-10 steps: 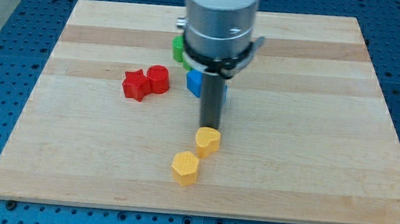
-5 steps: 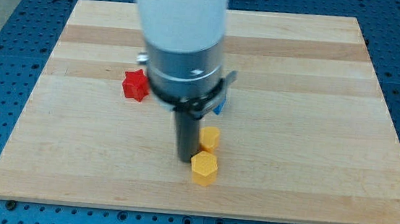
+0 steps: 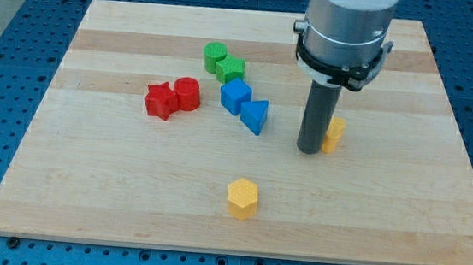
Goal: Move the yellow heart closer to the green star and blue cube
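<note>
The yellow heart [image 3: 334, 134] lies right of the board's middle, partly hidden behind my rod. My tip [image 3: 309, 150] rests on the board, touching the heart's left side. The green star [image 3: 232, 69] sits at the upper middle, with the blue cube [image 3: 235, 95] just below it. Both are well to the left of the heart and my tip.
A green cylinder [image 3: 215, 56] touches the green star's upper left. A blue triangle [image 3: 255, 115] sits by the cube's lower right. A red star [image 3: 160, 100] and a red cylinder [image 3: 187, 93] sit left. A yellow hexagon [image 3: 243, 198] lies near the bottom of the wooden board [image 3: 401, 215].
My rod swung from the middle down-left, then to the right. The yellow heart went right and up. The yellow hexagon shifted slightly right.
</note>
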